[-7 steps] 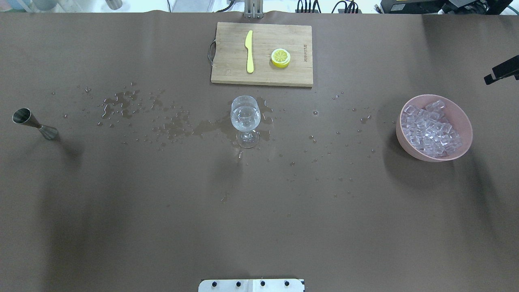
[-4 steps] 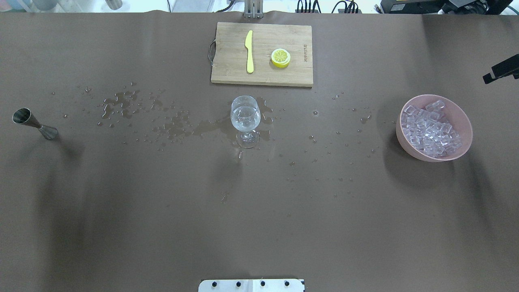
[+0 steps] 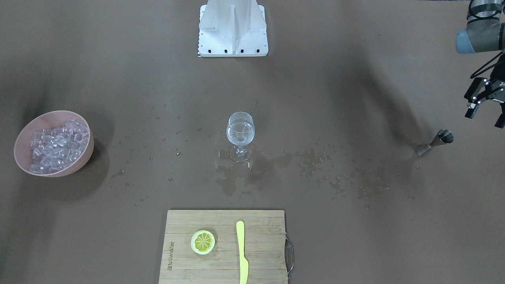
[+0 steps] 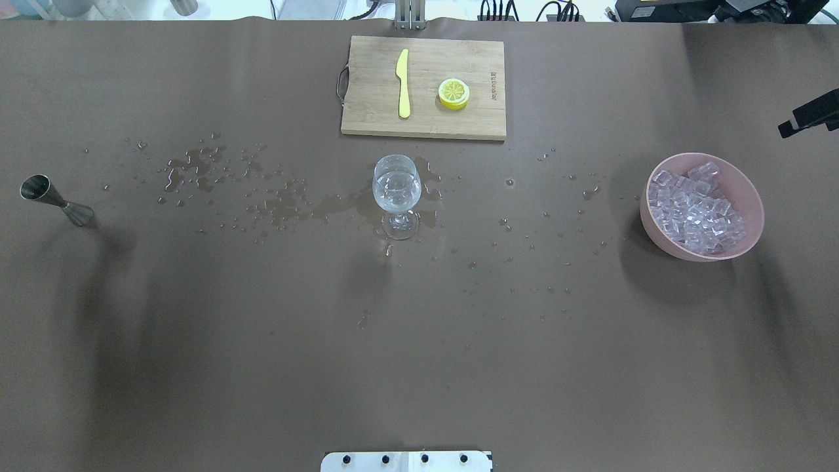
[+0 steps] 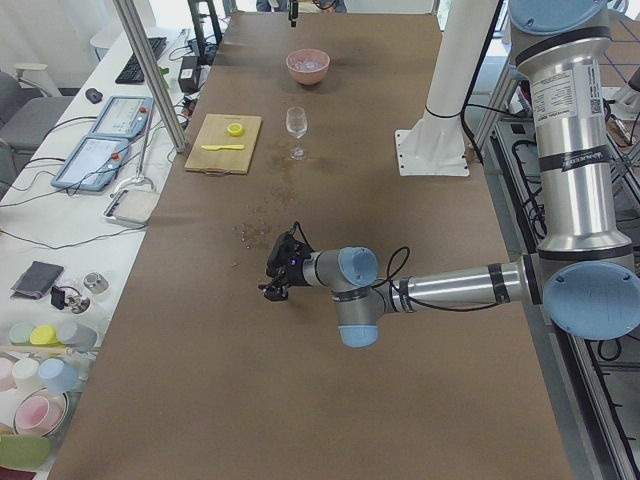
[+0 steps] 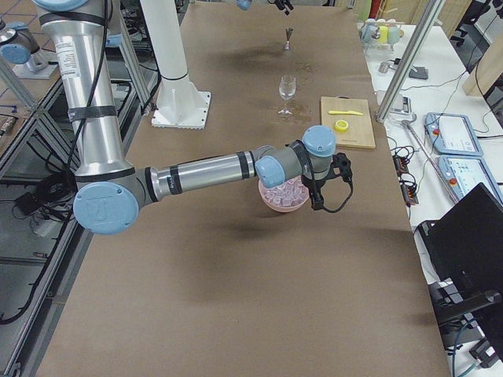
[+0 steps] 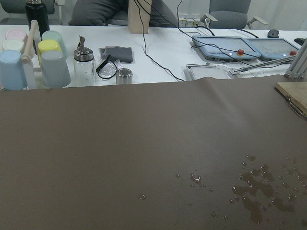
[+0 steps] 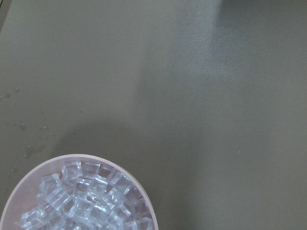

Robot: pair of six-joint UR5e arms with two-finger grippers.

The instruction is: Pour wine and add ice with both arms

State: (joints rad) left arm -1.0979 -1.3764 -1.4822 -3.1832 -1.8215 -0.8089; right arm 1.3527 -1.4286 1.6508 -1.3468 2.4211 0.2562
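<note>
Long brown table (image 4: 419, 367) up front; beyond it, a white bench (image 7: 144, 72) carries pastel cups (image 7: 53, 67) and tablets (image 7: 223, 47), grey chairs (image 7: 229, 5) parked behind.

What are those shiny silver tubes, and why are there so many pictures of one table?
Those are the robot's left arm and right arm, each ending in a black gripper, a pincer for grabbing. Different cameras show one table: above, facing the robot, at each end, and on each wrist. In the middle stands a wine glass holding a little clear wine. A pink bowl is full of ice cubes. There are also a metal measuring cup, a wooden board with a yellow knife and a lemon slice, and spilled drops. The left gripper is open and empty; the right gripper, near the bowl, is open too.
</note>
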